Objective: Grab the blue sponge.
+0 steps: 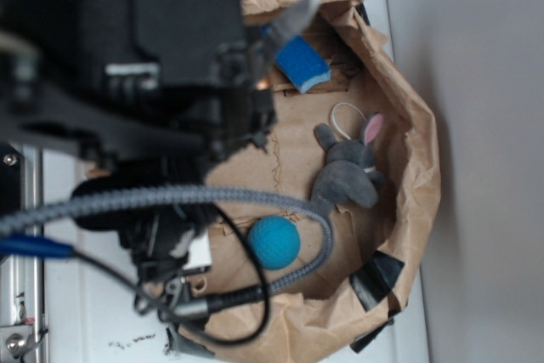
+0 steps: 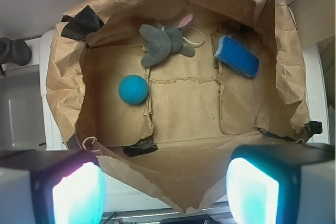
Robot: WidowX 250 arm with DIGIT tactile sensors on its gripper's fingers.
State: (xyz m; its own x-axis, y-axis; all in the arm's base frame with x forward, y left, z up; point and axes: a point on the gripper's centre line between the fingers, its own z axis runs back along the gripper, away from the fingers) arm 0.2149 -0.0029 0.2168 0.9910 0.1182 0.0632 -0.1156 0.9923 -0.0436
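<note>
Jaws, wrist view: spread wide, nothing between them; two glowing cyan fingertips at the lower corners of the frame, gripper poised above the near rim of the paper bag. Blue sponge: ahead and to the right of the jaws' midline, at the far right of the bag floor, close under the right wall. Long axis slanted, upper left to lower right. Closer to the right-hand fingertip than to the left. Deep-blue rectangular block, thin paler cyan layer at the upper-left end, surface finely textured, apparently lying flat though slightly propped against a paper fold. Well apart from teal ball at left centre and from grey plush rabbit at the far wall; a white loop beside the rabbit, short of the sponge.

Exterior view: jaws hidden behind the black arm housing; opening not readable here. Blue sponge at the top of the bag, partly covered by the arm and a blurred pale strip, cyan layer along the lower right edge. Ball and rabbit lower in the bag, clear of the sponge. Bag resting on a white desk.

Judgement: forward and rightward travel needed, with wrist rotation to close across the short side.
</note>
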